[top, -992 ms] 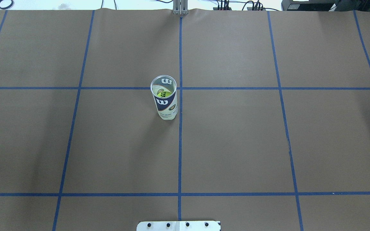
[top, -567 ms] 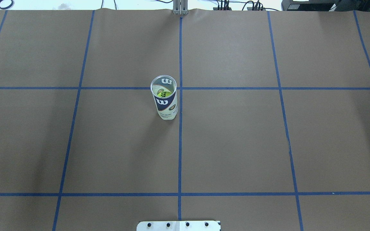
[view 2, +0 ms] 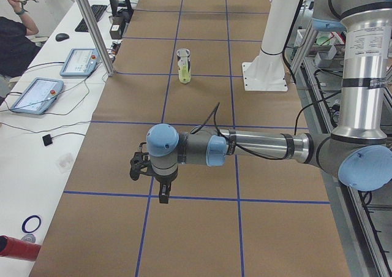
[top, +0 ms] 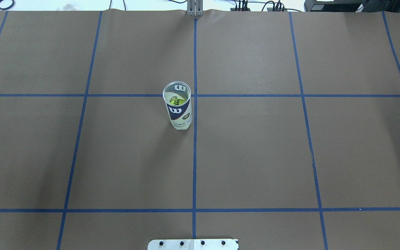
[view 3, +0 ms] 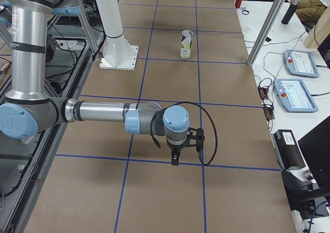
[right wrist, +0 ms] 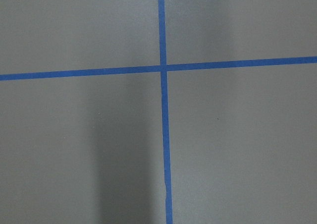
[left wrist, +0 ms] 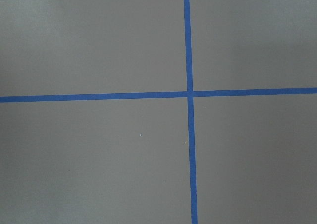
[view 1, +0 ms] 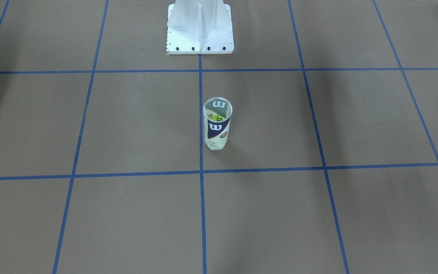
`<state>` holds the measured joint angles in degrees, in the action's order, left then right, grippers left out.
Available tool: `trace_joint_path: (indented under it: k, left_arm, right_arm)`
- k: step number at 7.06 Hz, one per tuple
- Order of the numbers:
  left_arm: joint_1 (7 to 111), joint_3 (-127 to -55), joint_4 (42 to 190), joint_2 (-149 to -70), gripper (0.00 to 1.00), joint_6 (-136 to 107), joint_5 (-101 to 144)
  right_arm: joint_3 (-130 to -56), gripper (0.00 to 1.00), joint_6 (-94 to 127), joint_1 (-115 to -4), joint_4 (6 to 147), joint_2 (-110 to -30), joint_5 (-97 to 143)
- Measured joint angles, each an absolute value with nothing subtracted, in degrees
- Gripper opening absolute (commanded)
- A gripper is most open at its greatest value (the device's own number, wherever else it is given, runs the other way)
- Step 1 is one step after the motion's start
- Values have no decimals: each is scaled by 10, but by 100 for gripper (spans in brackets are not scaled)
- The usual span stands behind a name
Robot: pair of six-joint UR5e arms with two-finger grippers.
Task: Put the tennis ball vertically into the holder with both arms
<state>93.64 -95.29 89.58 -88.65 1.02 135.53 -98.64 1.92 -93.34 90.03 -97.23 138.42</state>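
Observation:
The holder (top: 178,110) is a clear can with a white and navy label, standing upright near the table's middle, also seen in the front-facing view as the holder (view 1: 217,129). A yellow-green tennis ball (top: 176,100) sits inside it, below the rim. My left gripper (view 2: 162,196) shows only in the exterior left view, pointing down over a tape crossing far from the holder (view 2: 184,65). My right gripper (view 3: 175,160) shows only in the exterior right view, likewise far from the holder (view 3: 186,44). Whether either is open or shut I cannot tell. Both wrist views show only brown paper and blue tape.
The white pedestal base (view 1: 200,30) stands at the robot's side of the table. Side benches hold tablets (view 2: 35,95) and cables; aluminium posts (view 3: 265,27) rise at the table's far edge. A person's arm (view 2: 15,41) shows at one bench.

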Motion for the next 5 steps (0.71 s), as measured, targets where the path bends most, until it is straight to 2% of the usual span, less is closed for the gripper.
trace_joint_path:
  k: [5]
  left_arm:
    - [936, -957, 895, -887, 100, 10, 1358]
  right_arm:
    - [-988, 100, 19, -933, 900, -972, 1384]
